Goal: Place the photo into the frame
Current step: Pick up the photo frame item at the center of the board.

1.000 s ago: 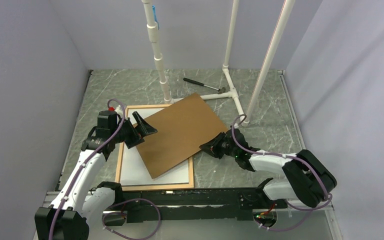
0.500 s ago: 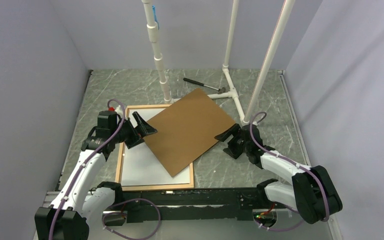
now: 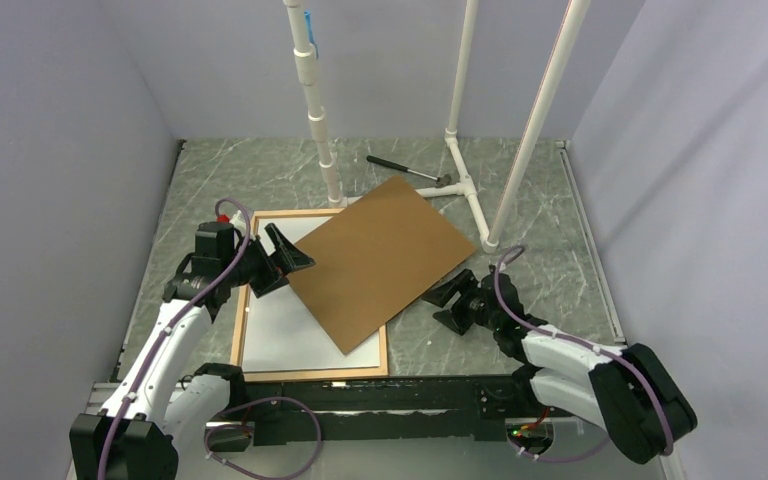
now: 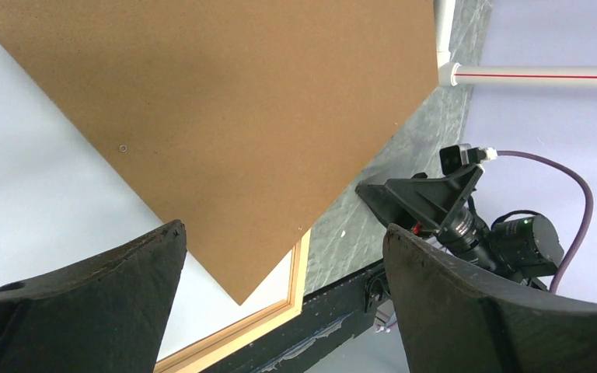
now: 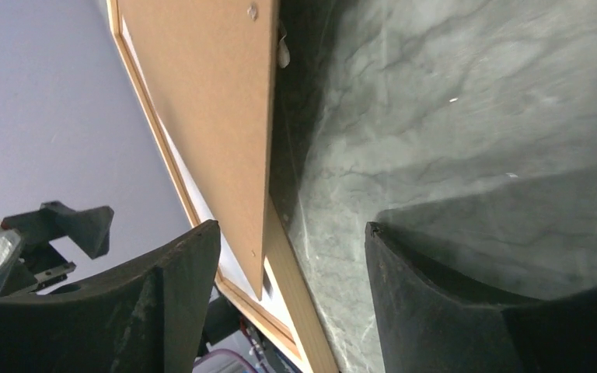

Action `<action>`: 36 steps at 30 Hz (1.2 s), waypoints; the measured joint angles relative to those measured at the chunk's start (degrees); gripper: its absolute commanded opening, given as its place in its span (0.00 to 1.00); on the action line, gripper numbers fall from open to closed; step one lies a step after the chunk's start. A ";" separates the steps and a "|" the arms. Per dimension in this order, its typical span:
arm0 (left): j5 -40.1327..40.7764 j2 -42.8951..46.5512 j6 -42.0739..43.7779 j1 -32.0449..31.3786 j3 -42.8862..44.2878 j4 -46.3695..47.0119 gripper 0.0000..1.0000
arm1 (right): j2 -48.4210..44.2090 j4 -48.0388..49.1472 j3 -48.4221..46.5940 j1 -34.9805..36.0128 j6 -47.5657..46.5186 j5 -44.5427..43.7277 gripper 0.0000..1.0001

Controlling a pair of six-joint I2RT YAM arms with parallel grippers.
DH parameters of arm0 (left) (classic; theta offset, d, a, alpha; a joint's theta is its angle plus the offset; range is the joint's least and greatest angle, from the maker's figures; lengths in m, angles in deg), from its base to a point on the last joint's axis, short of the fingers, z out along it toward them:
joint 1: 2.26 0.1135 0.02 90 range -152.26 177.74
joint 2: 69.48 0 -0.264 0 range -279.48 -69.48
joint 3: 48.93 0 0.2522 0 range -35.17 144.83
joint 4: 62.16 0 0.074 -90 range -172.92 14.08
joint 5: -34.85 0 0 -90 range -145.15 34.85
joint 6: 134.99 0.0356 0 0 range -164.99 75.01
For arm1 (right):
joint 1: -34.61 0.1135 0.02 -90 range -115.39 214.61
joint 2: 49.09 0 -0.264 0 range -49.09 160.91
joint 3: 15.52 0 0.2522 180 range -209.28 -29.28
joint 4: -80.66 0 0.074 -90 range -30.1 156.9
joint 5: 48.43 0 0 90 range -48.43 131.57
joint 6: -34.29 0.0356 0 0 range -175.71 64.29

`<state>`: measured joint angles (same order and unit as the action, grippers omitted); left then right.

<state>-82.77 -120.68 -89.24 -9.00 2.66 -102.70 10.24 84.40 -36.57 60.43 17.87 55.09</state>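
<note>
The right gripper [image 3: 444, 305] stands open with nothing between its jaws, low over the table [image 3: 550, 270]. Just to its left is the right edge of the board [image 3: 380, 255]. In the right wrist view that edge runs ahead of the fingers [image 5: 167, 311], and no contact shows. The left gripper [image 3: 282, 266] is spread wide and also holds nothing. It hangs over the far left part of the frame [image 3: 236, 330]. The board's left corner lies just in front of it, and whether a finger touches the board I cannot tell. In the left wrist view the board fills the space ahead of the jaws. The board lies askew across the frame's far right corner. Its near corner rests over the photo [image 3: 280, 340] and its right part reaches past the frame onto the table, toward the right gripper. The photo lies inside the frame's tan borders with its plain white back up, between the two grippers and nearer the left one. Its far right portion is hidden under the board. Beyond the board, well away from both grippers, a hammer [image 3: 407, 170] lies on the table beside the foot of the white pipes [image 3: 318, 120].
</note>
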 measured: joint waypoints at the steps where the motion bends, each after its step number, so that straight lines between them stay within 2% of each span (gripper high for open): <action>1: 0.00 -0.02 0.02 0.00 -0.02 0.02 0.99 | 1.11 1.31 0.02 0.98 0.46 -0.02 0.67; 6: 0.00 0.00 0.00 0.00 -0.11 0.02 0.99 | 8.85 10.08 -0.04 4.42 3.19 0.07 0.60; 17: 0.02 0.00 0.02 -0.11 -0.22 0.44 0.99 | 31.19 38.32 -0.11 5.86 9.70 1.86 0.46; 20: 0.02 0.00 0.02 -0.20 -0.22 0.42 0.99 | 36.04 44.46 -0.15 6.25 11.13 1.99 0.37; 25: 0.04 0.00 0.02 -0.22 -0.22 0.39 0.99 | 43.80 54.80 -0.02 6.54 14.14 2.08 0.12; 28: 0.04 0.00 0.02 -0.24 -0.22 0.39 1.00 | 47.34 61.00 0.46 6.54 15.54 2.25 0.04; 31: 0.04 0.00 0.04 -0.24 -0.22 0.39 1.00 | 49.59 65.20 1.01 6.60 16.28 2.25 0.00; 36: 0.04 0.00 0.04 -0.24 -0.22 0.37 0.99 | 50.36 66.60 1.77 6.60 17.03 2.45 0.00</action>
<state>-82.72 -120.68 -89.19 -9.24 2.44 -102.33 60.60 151.00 -34.80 67.03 34.89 57.54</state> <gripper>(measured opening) 0.994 0.120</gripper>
